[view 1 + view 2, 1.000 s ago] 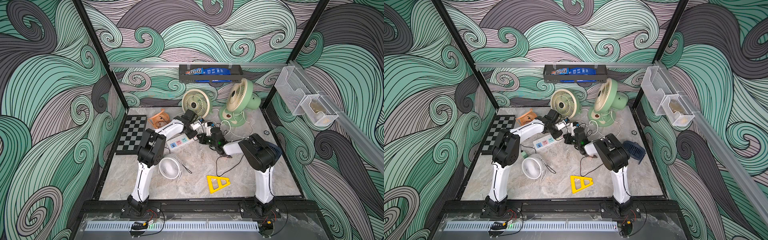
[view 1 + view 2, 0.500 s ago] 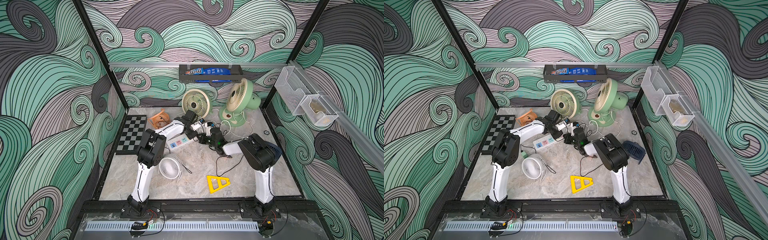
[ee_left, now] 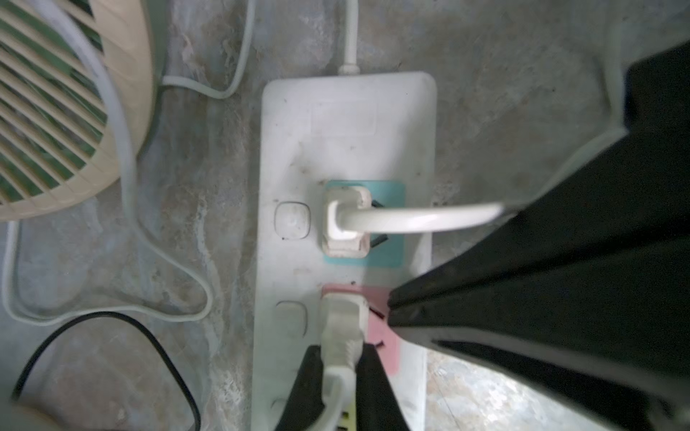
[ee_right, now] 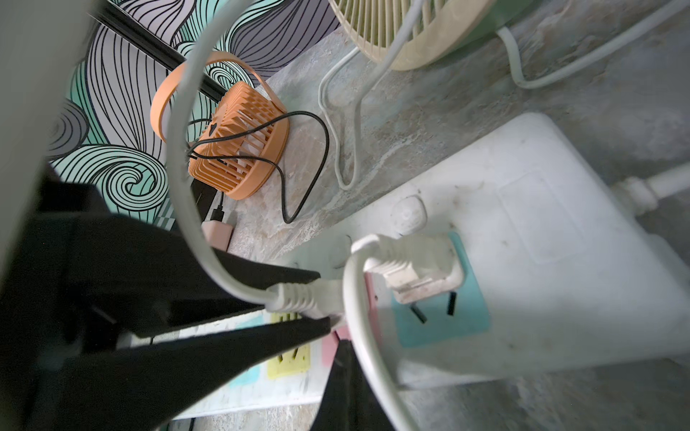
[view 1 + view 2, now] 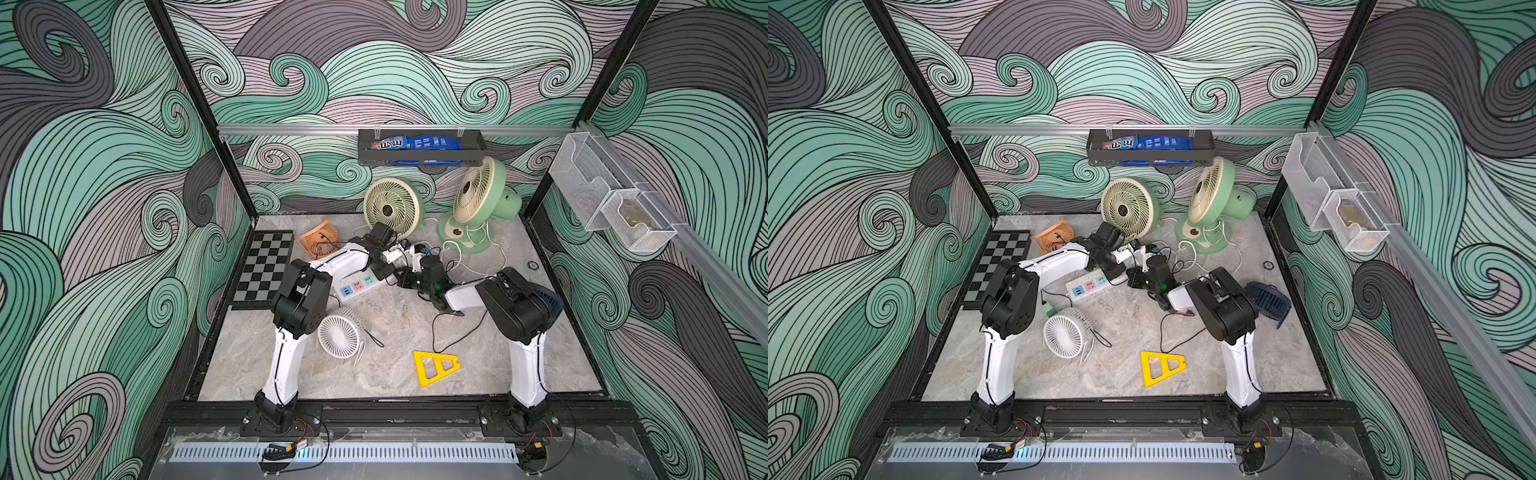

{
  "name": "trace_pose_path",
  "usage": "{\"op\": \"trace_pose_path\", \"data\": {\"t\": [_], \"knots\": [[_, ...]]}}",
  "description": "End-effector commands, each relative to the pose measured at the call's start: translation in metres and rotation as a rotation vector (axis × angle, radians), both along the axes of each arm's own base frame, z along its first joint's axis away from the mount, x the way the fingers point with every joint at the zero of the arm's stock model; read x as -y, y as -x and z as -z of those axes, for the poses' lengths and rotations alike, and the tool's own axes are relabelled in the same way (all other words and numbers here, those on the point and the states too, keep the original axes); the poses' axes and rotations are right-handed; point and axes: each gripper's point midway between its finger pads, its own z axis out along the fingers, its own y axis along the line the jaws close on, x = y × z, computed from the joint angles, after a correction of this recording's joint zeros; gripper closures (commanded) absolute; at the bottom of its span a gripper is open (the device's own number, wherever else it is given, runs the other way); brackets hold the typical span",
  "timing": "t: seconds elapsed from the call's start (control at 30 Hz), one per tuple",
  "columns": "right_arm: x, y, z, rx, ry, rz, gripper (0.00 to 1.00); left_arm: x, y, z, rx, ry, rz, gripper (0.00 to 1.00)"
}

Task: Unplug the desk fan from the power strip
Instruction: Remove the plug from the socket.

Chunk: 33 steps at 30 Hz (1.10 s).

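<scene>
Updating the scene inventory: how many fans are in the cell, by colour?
Cream-grille green fans: 2
Orange fan: 1
White fan: 1
Navy fan: 1
Total: 5

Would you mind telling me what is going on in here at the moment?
The robot is working at the power strip. Its left hand is shut on the white plug at the pink socket, while the shut right hand rests its tip on the strip beside that socket. The plug does not look pulled out yet. A second white plug sits in the blue socket.
</scene>
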Motion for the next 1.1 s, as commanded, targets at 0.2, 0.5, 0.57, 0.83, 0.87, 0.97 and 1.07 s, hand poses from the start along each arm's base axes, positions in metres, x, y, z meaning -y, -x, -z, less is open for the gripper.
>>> {"op": "trace_pose_path", "data": {"t": [0.2, 0.5, 0.57, 0.83, 0.87, 0.97, 1.07], "knots": [[0.01, 0.013, 0.048, -0.128, 0.089, 0.014, 0.95, 0.005, 0.002, -0.022, -0.028, 0.06, 0.005, 1.0], [0.007, 0.014, 0.052, -0.146, 0.087, 0.007, 0.95, 0.003, 0.01, -0.011, -0.03, 0.007, 0.055, 1.0], [0.006, 0.014, 0.053, -0.154, 0.091, 0.008, 0.95, -0.002, 0.003, -0.011, 0.022, -0.032, 0.028, 1.0], [-0.003, 0.016, 0.06, -0.18, 0.106, -0.002, 0.95, -0.01, -0.002, -0.009, 0.065, -0.078, 0.018, 1.0], [-0.003, 0.017, 0.06, -0.18, 0.108, -0.002, 0.95, -0.011, -0.002, -0.009, 0.069, -0.076, 0.015, 1.0], [-0.001, 0.018, 0.06, -0.18, 0.107, 0.003, 0.95, -0.013, -0.002, -0.012, 0.032, -0.022, 0.0, 1.0], [0.0, 0.019, 0.06, -0.179, 0.106, 0.004, 0.95, -0.013, 0.001, -0.016, -0.091, 0.097, -0.036, 1.0]]}}
